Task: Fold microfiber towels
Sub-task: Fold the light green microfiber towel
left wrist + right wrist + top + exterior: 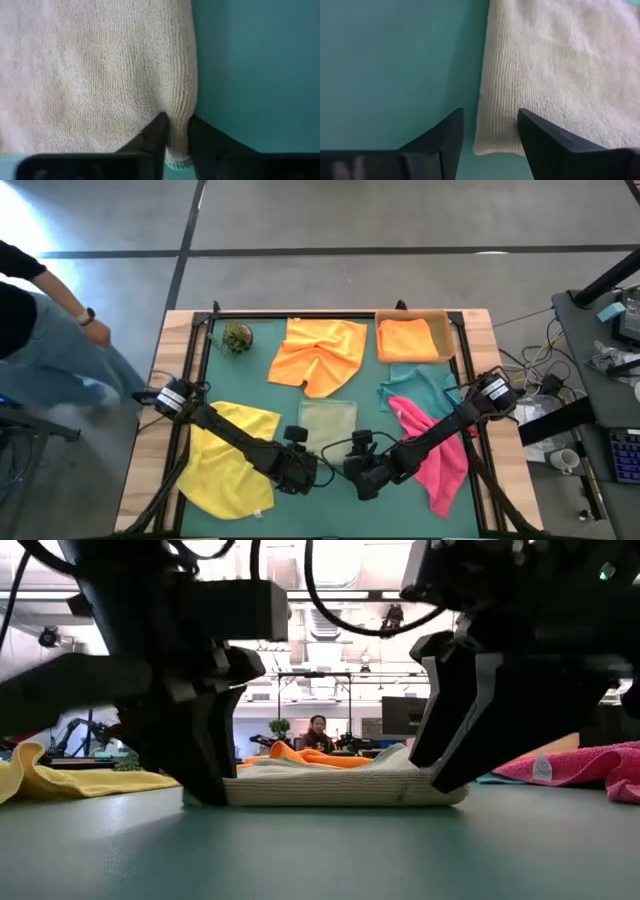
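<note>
The olive green towel (328, 423) lies folded flat at the table's middle, near the front edge. My left gripper (177, 135) is at its near left corner, shut on its edge, and also shows in the low view (205, 780). My right gripper (490, 132) is open at the near right corner (495, 142), one finger over the cloth and one over bare table. The other towels lie untouched: yellow (235, 455), orange (320, 352), teal (425, 385), pink (435, 445), and a folded orange one (408, 338) in the tray. My left gripper pinches the olive towel's near edge (179, 117) between its two fingers, close to the left corner. The cloth is pushed up into a small ridge between the fingertips. The fingers come slanting down from the left side. The towel lies flat on the table. Whether my right gripper touches the towel cannot be told.
A tan tray (447, 330) stands at the far right and a green plant ball (237, 337) at the far left. A person (40, 330) stands beside the table's left side. Bare teal mat (330, 500) shows in front of the grippers.
</note>
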